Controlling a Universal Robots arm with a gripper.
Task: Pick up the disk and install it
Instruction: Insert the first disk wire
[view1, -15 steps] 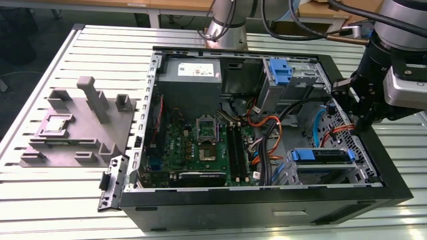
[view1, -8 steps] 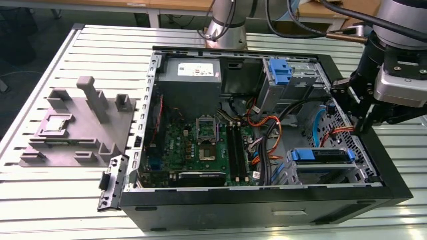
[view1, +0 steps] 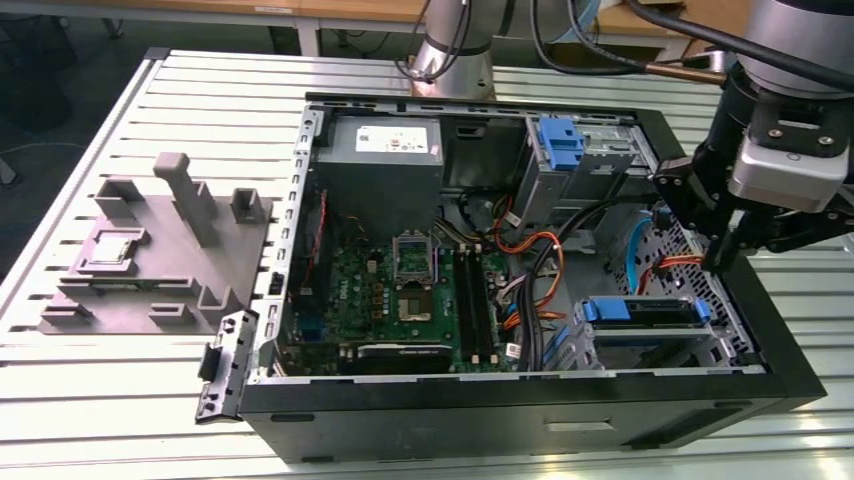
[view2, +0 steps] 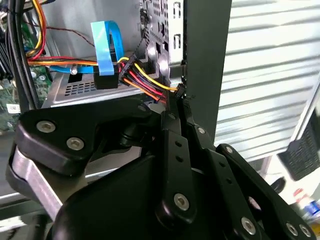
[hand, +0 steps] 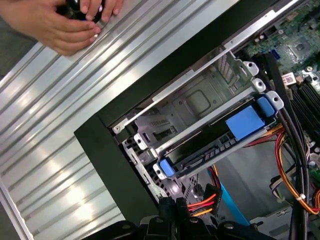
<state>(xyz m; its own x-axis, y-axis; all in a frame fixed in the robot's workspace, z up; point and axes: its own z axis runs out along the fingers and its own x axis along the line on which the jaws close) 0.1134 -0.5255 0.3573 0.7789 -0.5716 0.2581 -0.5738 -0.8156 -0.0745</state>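
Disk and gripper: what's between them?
In the first wrist view, a black connector with red, orange and yellow wires lies between the gripper and the disk.

- Even, bright overhead light covered the slatted metal table (view1: 107, 110) in the exterior view, with soft shadows beside the grey fixture (view1: 160, 250).
- The open computer case (view1: 534, 400) was darker inside; its near black wall showed little detail.
- In the first wrist view, glare streaked the table slats (hand: 60, 165), and a person's hands (hand: 65, 22) looked slightly soft.
- In the second wrist view, the gripper (view2: 170, 115) linkage loomed close and dark; the right-hand background was blurred and washed out.
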